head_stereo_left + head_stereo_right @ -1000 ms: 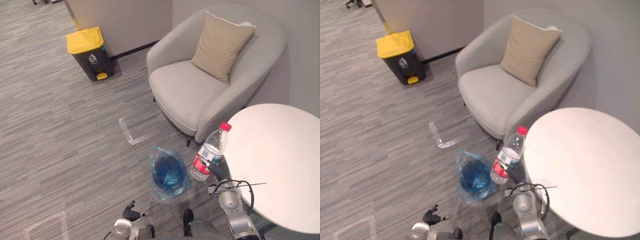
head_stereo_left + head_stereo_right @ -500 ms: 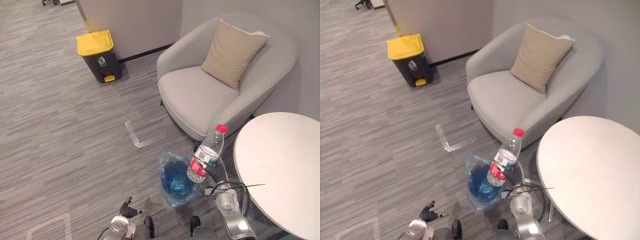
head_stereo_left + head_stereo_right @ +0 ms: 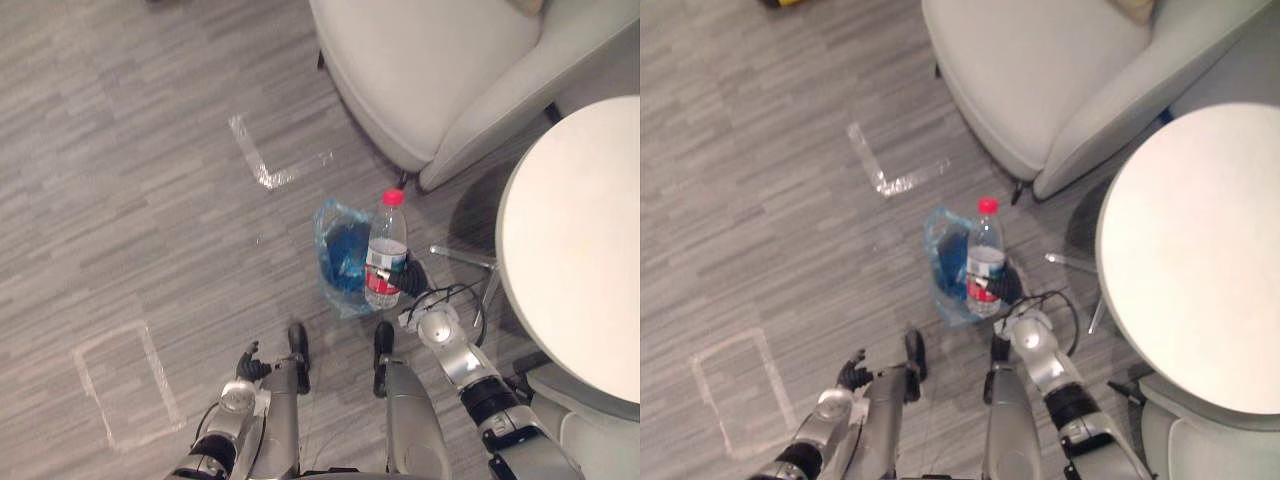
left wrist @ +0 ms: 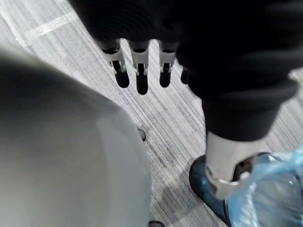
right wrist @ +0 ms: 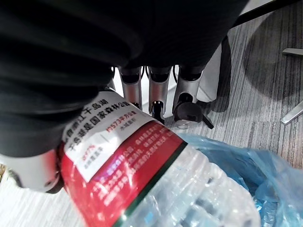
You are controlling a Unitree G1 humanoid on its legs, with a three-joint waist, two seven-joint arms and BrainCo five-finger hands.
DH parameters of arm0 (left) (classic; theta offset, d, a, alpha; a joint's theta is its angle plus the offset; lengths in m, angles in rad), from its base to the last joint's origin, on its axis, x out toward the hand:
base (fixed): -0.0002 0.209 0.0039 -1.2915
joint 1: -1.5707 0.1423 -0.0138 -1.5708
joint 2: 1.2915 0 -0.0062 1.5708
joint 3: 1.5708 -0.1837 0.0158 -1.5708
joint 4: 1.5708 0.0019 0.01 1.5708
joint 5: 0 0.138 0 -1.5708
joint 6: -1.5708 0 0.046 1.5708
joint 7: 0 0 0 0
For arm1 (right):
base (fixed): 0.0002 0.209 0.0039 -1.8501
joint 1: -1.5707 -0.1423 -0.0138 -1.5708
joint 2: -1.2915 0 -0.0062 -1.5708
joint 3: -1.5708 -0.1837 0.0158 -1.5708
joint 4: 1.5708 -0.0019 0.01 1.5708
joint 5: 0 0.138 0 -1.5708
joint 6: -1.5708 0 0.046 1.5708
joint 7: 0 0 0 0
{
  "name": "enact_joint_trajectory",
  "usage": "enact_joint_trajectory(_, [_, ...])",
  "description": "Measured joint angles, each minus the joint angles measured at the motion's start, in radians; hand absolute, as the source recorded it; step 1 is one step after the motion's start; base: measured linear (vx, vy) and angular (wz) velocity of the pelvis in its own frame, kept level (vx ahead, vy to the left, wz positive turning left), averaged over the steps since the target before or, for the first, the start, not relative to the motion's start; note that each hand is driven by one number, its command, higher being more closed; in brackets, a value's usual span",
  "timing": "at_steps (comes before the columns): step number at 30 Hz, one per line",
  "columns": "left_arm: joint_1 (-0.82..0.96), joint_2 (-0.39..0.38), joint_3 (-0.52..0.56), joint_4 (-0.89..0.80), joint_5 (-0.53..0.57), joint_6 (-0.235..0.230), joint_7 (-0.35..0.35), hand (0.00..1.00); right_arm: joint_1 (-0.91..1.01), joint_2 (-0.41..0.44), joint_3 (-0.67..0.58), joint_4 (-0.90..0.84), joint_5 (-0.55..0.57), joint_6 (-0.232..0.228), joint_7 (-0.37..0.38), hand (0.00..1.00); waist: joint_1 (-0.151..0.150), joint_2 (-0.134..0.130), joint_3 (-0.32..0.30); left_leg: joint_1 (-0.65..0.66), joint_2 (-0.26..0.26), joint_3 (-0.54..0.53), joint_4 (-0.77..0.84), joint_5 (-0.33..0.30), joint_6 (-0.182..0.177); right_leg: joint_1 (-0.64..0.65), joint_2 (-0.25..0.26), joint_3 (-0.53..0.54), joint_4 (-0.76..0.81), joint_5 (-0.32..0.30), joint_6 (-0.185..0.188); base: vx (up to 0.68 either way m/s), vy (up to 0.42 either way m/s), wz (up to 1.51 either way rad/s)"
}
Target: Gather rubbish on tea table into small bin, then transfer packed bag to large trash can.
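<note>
The right hand [image 3: 411, 278] grips the bottle [image 3: 385, 245] by its lower half, upright over the blue-bagged bin [image 3: 332, 285] on the floor [image 3: 150, 200], left of the table [image 3: 570, 220]. The left hand [image 3: 247, 363] hangs low, fingers [image 4: 137, 78] relaxed, empty.

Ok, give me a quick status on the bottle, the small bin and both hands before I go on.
Water bottle: upright, red cap on, held just above the bin's edge.
Small bin: standing on the floor, blue bag liner open at the top.
Right hand: shut on the bottle, fingers round its labelled lower part.
Left hand: open, holding nothing, low at the robot's side.
</note>
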Motion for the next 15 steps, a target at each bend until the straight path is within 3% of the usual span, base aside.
enact_joint_trajectory(6, [-0.067,-0.014,0.061,-0.103,-0.04,-0.003,0.02,0.0,-0.148,-0.05,-0.001,-0.006,0.008,0.017,-0.038,1.0,0.018,-0.004,0.021,-0.192,0.019,-0.007,0.067,0.003,0.005,-0.184,-0.005,-0.012,0.067,0.009,-0.015,-0.13,-0.009,0.06])
enact_joint_trajectory(8, [-0.061,-0.014,0.057,-0.248,-0.066,-0.001,0.025,0.0,-0.194,-0.077,-0.015,-0.02,0.031,0.018,-0.055,1.0,0.022,-0.003,0.031,-0.267,0.018,-0.015,0.082,0.02,0.007,-0.258,-0.018,-0.029,0.109,0.005,-0.022,-0.08,-0.017,0.32])
enact_joint_trajectory(10, [0.024,-0.008,0.057,-0.532,-0.1,-0.03,0.029,0.0,-0.217,-0.113,-0.041,-0.058,0.056,0.017,-0.062,1.0,0.033,0.001,0.053,-0.347,0.009,-0.043,0.118,0.033,0.003,-0.331,-0.035,-0.053,0.175,-0.023,-0.031,-0.03,-0.013,0.39])
enact_joint_trajectory(14, [0.177,0.006,0.087,-0.773,-0.154,-0.069,-0.009,0.0,-0.23,-0.172,-0.091,-0.05,0.079,0.018,-0.068,1.0,0.071,0.002,0.072,-0.434,0.0,-0.071,0.155,0.036,-0.003,-0.415,-0.055,-0.077,0.249,-0.061,-0.04,0.0,-0.023,0.28])
enact_joint_trajectory(15, [0.213,0.006,0.098,-0.794,-0.169,-0.072,-0.021,0.0,-0.237,-0.18,-0.097,-0.038,0.08,0.02,-0.068,0.0,0.078,0.002,0.074,-0.451,-0.005,-0.077,0.156,0.039,-0.006,-0.432,-0.062,-0.083,0.264,-0.069,-0.041,0.01,-0.031,0.29])
